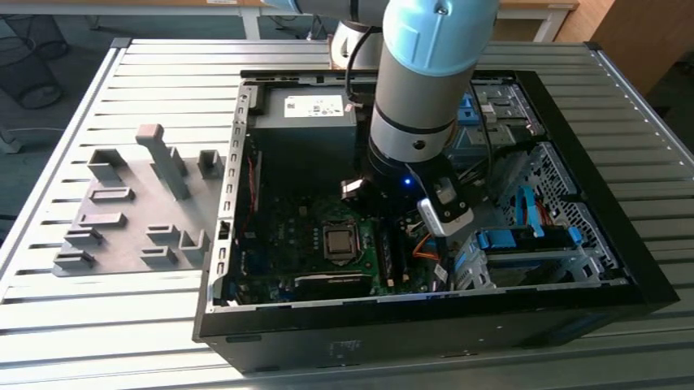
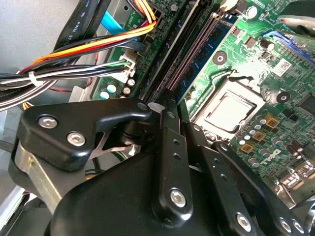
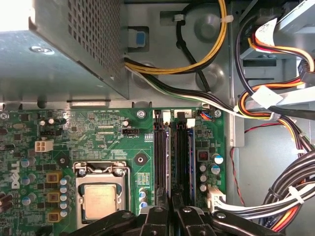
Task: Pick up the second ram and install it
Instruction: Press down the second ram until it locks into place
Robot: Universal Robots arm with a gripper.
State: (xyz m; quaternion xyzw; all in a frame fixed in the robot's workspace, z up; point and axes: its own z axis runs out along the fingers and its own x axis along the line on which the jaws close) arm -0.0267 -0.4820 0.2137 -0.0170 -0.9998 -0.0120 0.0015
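Claw down among the memory slots inside the open computer case.

Nearest us, in the first wrist view, the gripper [image 3: 171,209] has its black fingers drawn close together over the second ram [image 3: 169,162], which stands on edge in the motherboard's [image 3: 106,137] slots beside the processor [image 3: 101,201]; we cannot tell whether they pinch it. Beyond lie the bundled cables [image 3: 275,113] and power supply [image 3: 64,54]. White board lettering is too small to read. In the exterior view, grey holder blocks [image 1: 136,207] sit outside the case [image 1: 434,325].
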